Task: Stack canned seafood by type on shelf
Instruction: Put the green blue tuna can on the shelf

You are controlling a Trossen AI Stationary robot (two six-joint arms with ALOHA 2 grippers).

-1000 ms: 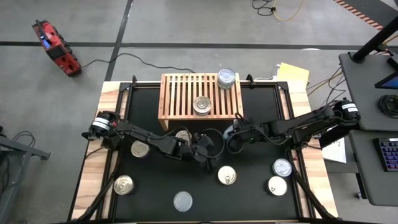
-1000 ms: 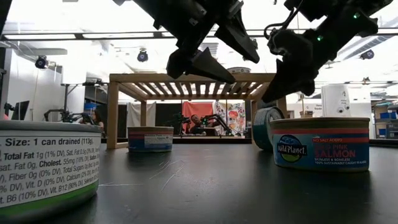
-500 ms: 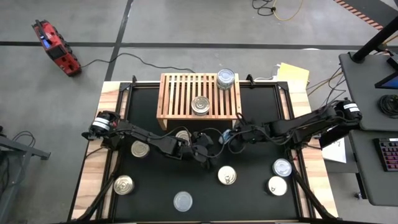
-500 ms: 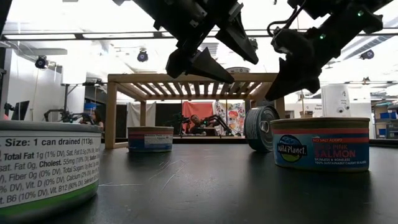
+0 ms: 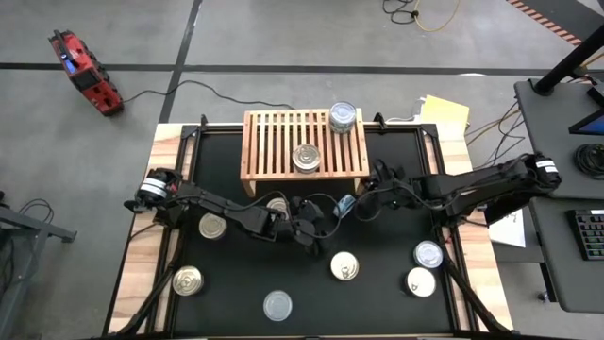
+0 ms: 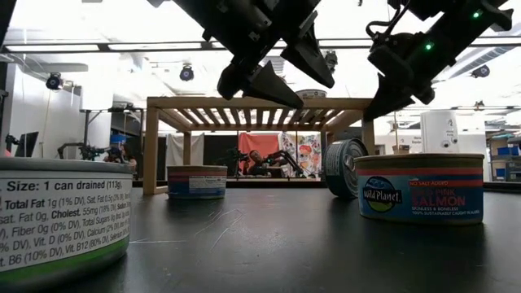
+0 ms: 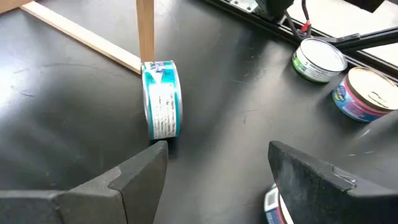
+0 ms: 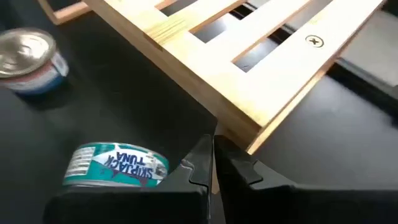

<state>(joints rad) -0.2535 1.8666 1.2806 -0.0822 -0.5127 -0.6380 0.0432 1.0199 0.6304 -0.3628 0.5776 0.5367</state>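
Item, teal-labelled skipjack tuna can (image 7: 162, 99): we find it standing on its edge on the black mat, at the shelf's (image 5: 283, 142) front right leg, touching or just beside that leg; we cannot tell which. It lies between the two grippers and neither holds it.

Item, left gripper (image 5: 316, 227): in front of the shelf, near the tipped can, raised off the mat, its fingers (image 7: 130, 180) spread apart with nothing between them.

Item, right gripper (image 5: 370, 194): just off the shelf's front right corner, beside the tipped can, fingers (image 8: 205, 163) pressed together and holding nothing.

Item, cans on the shelf: we count one (image 5: 306, 158) on the slats near the front edge, and one (image 5: 343, 118) at the back right corner.

Item, cans before the shelf: one (image 6: 196, 181) upright just in front of the shelf; six more upright on the mat in front of the shelf, among them a salmon can (image 6: 420, 187) and a can (image 5: 277, 305) farthest from the shelf.

Item, surface: black mat (image 5: 377, 293) on a light-wood table (image 5: 142, 274).

Item, surroundings: grey floor beyond the shelf, with a red device (image 5: 83, 71) on a cable; a desk with a keyboard (image 5: 590, 231) to the shelf's right.
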